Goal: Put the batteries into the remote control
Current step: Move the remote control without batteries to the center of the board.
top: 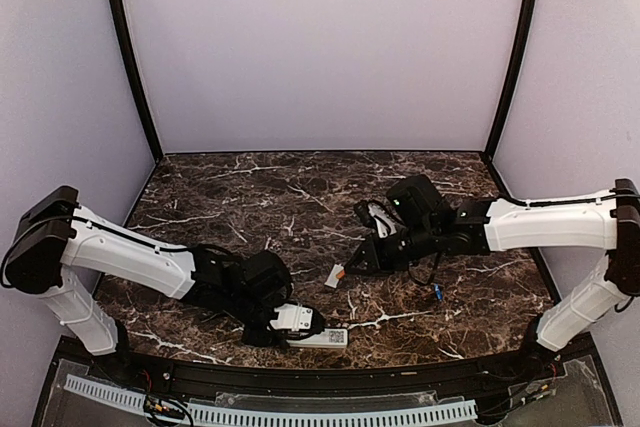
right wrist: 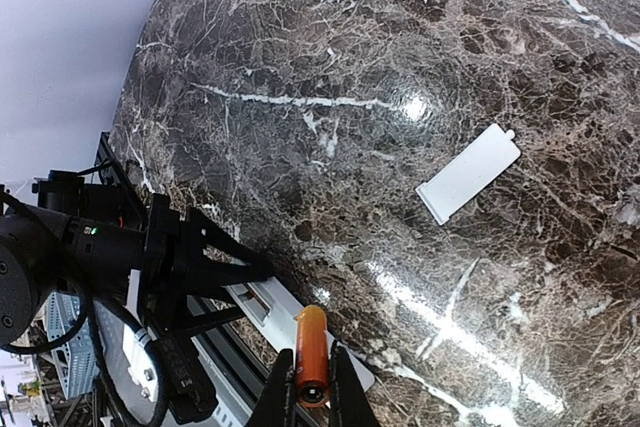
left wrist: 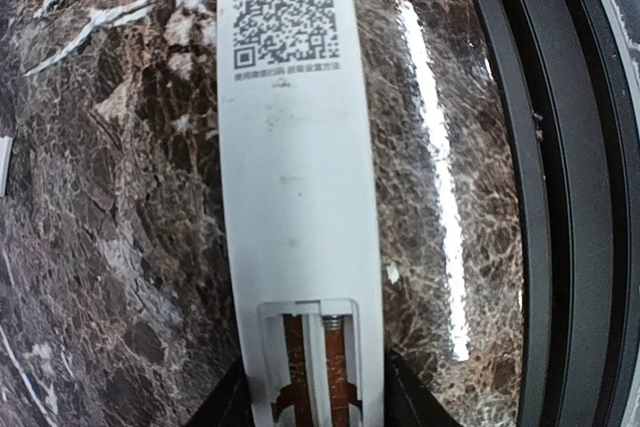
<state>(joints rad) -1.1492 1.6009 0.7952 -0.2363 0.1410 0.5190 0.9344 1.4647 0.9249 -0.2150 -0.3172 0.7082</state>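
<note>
Right now I have the remote control (left wrist: 300, 197) lying back-up on the dark marbled counter (top: 300, 197), close to the near edge and just in front of the left arm. From the left wrist camera I see its printed code label at the far end and the open battery bay at the near end, with bare metal contacts showing and no cell in it. The left gripper (top: 290, 319) sits over that near end; its dark fingers (left wrist: 232, 402) flank the remote on both sides, partly open, but I cannot tell whether they are actually pressing on it.

Over on the right, the right gripper (right wrist: 310, 402) is closed on the orange battery (right wrist: 311, 355), pinching it so that only one end of the cell sticks out beyond the fingertips. In the top view that gripper hangs above the middle of the counter, well apart from the remote.

A small flat white cover piece (right wrist: 468, 174) lies on the counter by itself, near the right gripper and clear of the remote. The blue battery (top: 437, 292) lies on the counter below the right forearm, apart from everything else; it is too small in the overhead view for me to make out which way it points.
</note>
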